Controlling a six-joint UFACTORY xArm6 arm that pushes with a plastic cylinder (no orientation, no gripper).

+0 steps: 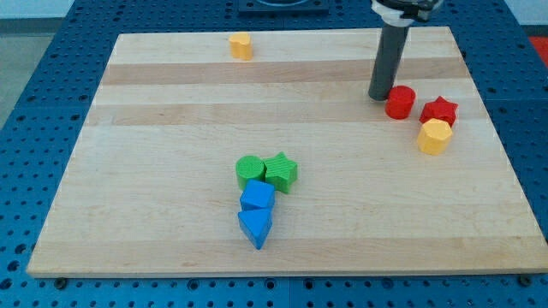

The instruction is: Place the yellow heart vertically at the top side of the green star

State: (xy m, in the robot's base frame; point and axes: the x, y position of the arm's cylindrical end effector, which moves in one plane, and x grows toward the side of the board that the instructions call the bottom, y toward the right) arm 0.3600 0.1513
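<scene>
The yellow heart lies near the board's top edge, left of centre. The green star sits below the board's middle, touching a green round block on its left. My tip rests on the board at the upper right, right beside the left side of a red cylinder. The tip is far to the right of the yellow heart and far above and to the right of the green star.
A red star and a yellow hexagonal block sit just right of the red cylinder. A blue block and a blue triangle lie directly below the green pair. The wooden board rests on a blue pegboard.
</scene>
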